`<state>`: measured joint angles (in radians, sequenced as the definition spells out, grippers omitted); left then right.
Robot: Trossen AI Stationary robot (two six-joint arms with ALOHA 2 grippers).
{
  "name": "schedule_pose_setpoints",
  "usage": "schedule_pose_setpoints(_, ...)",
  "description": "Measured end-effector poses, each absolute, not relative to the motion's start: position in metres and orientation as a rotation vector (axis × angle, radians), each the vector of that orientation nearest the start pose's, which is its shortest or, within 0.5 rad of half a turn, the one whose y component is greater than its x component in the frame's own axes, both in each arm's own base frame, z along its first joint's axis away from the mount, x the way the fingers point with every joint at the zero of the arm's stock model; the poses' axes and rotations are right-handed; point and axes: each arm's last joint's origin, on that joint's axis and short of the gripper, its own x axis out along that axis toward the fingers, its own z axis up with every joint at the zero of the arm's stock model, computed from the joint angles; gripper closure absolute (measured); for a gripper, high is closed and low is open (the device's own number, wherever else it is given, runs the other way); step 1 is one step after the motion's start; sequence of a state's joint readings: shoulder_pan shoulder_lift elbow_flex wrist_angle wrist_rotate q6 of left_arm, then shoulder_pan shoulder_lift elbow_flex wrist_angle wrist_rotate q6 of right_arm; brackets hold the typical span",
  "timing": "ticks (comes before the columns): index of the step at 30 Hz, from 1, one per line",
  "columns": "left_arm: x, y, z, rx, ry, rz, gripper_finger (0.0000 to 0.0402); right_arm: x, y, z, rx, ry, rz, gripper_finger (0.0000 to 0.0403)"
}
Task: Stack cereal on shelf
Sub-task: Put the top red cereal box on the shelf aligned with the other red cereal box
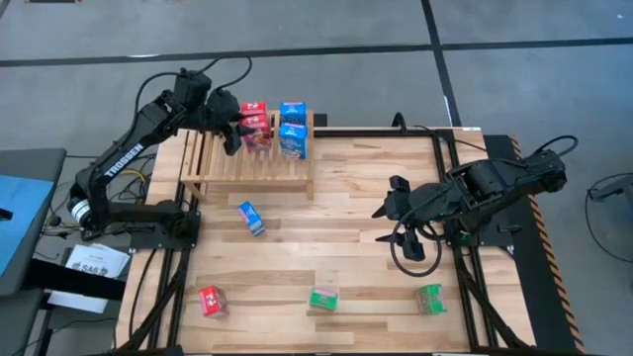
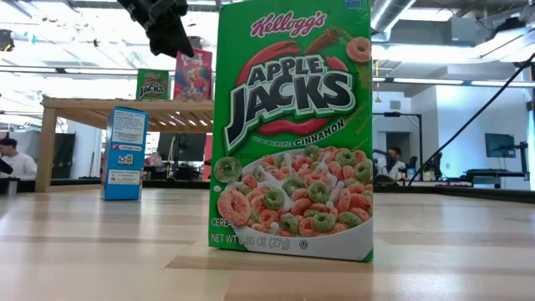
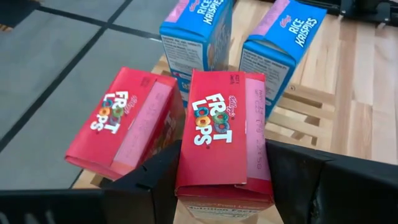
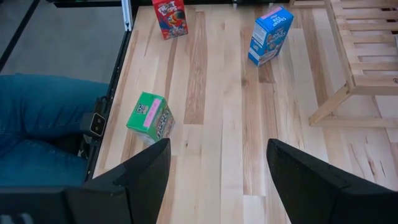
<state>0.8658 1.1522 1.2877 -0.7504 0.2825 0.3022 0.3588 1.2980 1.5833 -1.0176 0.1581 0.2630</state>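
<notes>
- At least five cereal boxes sit on your shelf (image 1: 247,163): two red, two blue (image 1: 292,129), one green.
- Your left gripper (image 3: 224,180) is letting go of one red box (image 3: 222,134) atop the shelf.
- Your right gripper (image 4: 217,180) waits with fingers spread, holding nothing, well apart from the shelf.

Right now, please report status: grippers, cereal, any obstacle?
Left gripper releasing red box at shelf. Right gripper open, waiting over table. Nothing seen blocking.

I see pale, smooth plank wood on the table (image 1: 346,257), and matching bare slats on the shelf (image 1: 247,168). The cereal (image 3: 221,137) is printed cardboard with a slight sheen. My left gripper (image 3: 224,186) looks matt black plastic.
</notes>
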Motion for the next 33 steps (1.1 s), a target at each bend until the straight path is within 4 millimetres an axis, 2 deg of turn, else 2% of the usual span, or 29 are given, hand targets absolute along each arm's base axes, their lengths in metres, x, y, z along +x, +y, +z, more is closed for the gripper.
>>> schedule_pose_setpoints(11, 0.152, 0.166, 0.382, -0.073, 0.597, 0.483, 0.0187, 0.225, 0.080, 0.420, 0.064, 0.727, 0.097, 0.0111)
schedule_pose_setpoints(23, 0.151, 0.166, 0.383, -0.069, 0.599, 0.510, 0.0186, 0.225, 0.080, 0.420, 0.064, 0.727, 0.097, 0.0111)
schedule_pose_setpoints(33, 0.143, 0.158, 0.394, -0.047, 0.543, 0.562, 0.0186, 0.225, 0.080, 0.420, 0.064, 0.727, 0.097, 0.0111)
